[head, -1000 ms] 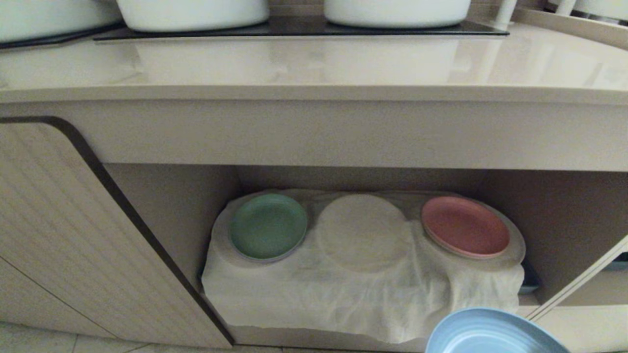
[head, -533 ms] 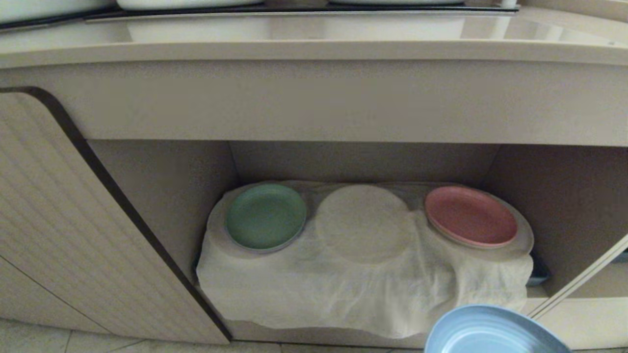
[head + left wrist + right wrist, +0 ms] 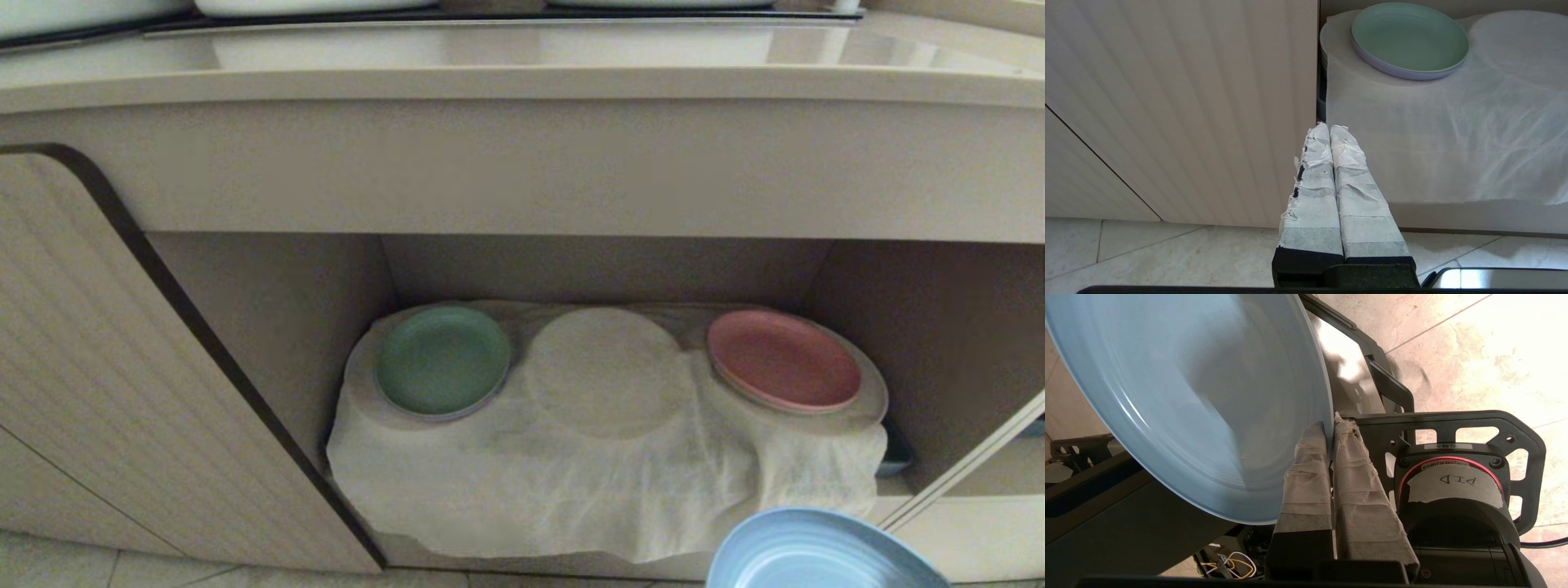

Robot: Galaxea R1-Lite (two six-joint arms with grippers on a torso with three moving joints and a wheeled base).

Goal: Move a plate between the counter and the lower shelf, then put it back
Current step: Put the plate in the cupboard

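Head view has dropped over the past second: the counter [image 3: 522,82] now fills only the top strip and the lower shelf [image 3: 604,269] sits central, a shift of the camera, not of the objects. On the shelf's white cloth [image 3: 571,490] the green plate [image 3: 442,359] and pink plate [image 3: 782,359] occupy the outer humps; the middle hump [image 3: 604,371] is bare. The plate [image 3: 820,555], light blue, hangs low in front of the shelf's right side, unset. The right gripper [image 3: 1329,426] is clenched on its rim. The left gripper [image 3: 1329,130], fingers pressed together and empty, idles beside the cabinet door [image 3: 1180,102]. Judgement: placement on the middle hump comes next.
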